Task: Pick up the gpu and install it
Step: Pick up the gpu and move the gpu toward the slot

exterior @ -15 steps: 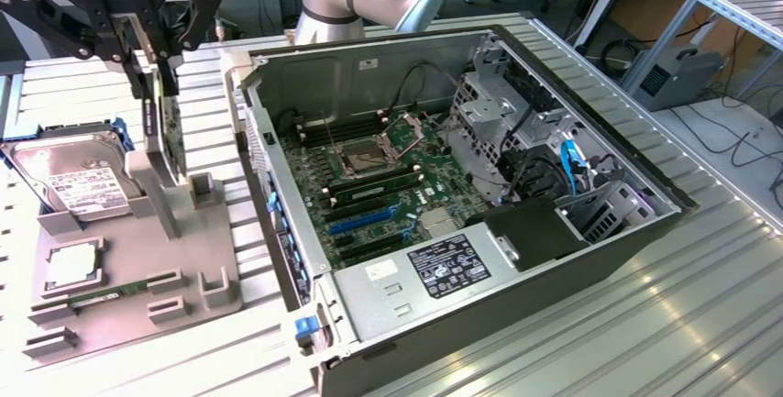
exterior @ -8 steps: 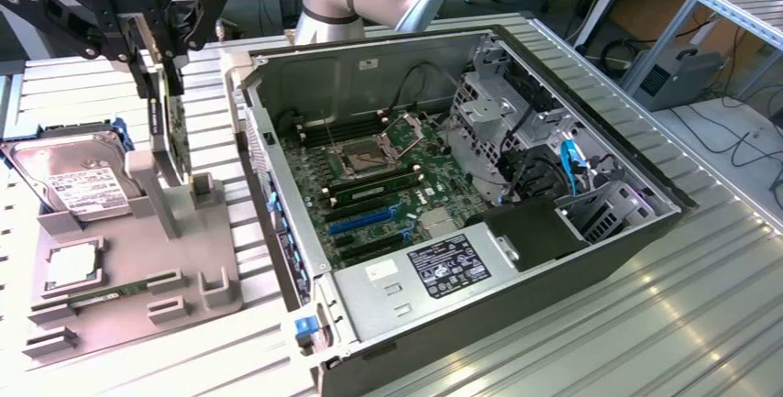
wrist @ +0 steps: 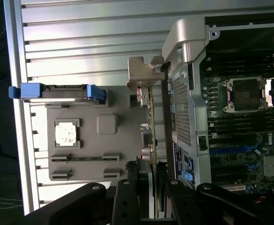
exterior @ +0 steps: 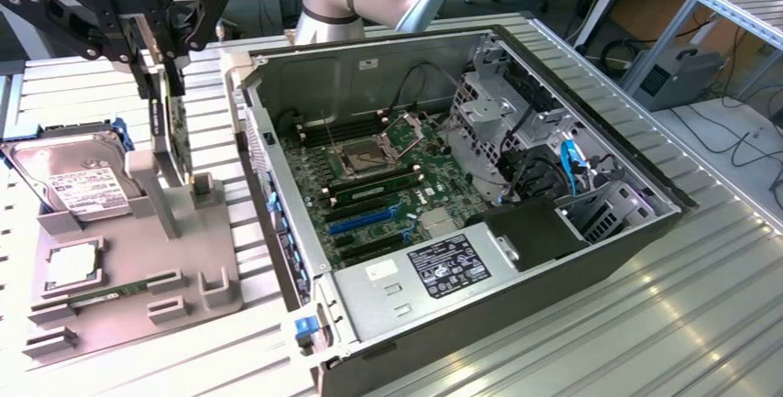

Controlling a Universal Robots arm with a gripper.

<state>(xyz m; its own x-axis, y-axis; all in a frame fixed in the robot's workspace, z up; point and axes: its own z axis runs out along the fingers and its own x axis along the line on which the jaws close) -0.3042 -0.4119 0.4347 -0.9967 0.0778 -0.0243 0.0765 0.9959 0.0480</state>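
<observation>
We found the gripper [exterior: 157, 53] clenched on the upper edge of the gpu [exterior: 169, 131], a thin dark card held upright in the air above a gray fixture [exterior: 135, 259] just outside the open computer case [exterior: 588, 269], on the exterior view's left of it. In the wrist view the gripper [wrist: 147, 166] had its fingers [wrist: 129, 187] on either side of the gpu [wrist: 151, 117], which ran alongside the case's perforated end wall (we could not tell whether card and wall touched). Farther from the case, a hard drive [exterior: 80, 181] with blue rails leaned in the same fixture. Inside the case the motherboard [exterior: 380, 186] lay exposed. Case and fixture rested on a slatted metal table [exterior: 685, 324].
</observation>
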